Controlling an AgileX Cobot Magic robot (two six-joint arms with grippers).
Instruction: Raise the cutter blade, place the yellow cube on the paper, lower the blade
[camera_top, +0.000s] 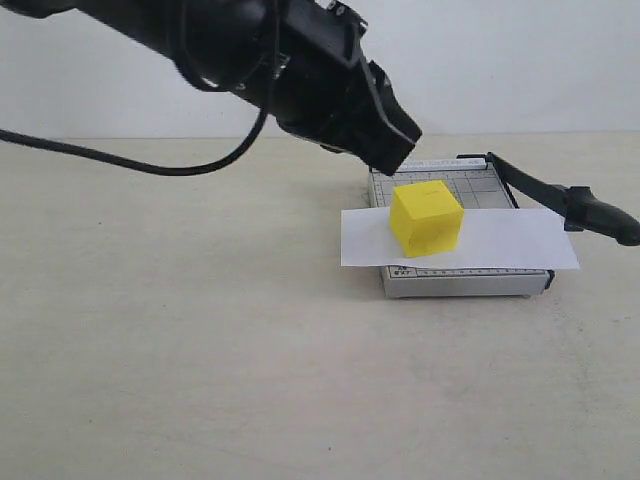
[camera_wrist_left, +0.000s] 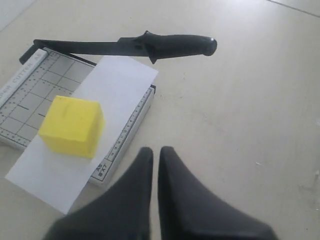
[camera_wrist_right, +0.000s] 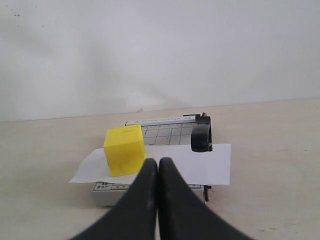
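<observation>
The left gripper (camera_top: 393, 158) hangs over the back of the grey gridded cutter base (camera_top: 465, 283), and the yellow cube (camera_top: 427, 217) sits on the thin white paper (camera_top: 520, 245) lying across it, so I think pushing the cutter blade (camera_top: 560, 198) down comes next. In the left wrist view its pointy black fingers (camera_wrist_left: 140, 175) are pressed together holding nothing, and the blade's fat round handle (camera_wrist_left: 180, 46) looks smooth, so press on top slowly, clear of the blocky cube. In the right wrist view the right gripper (camera_wrist_right: 158, 175) is pinched closed and empty too.
</observation>
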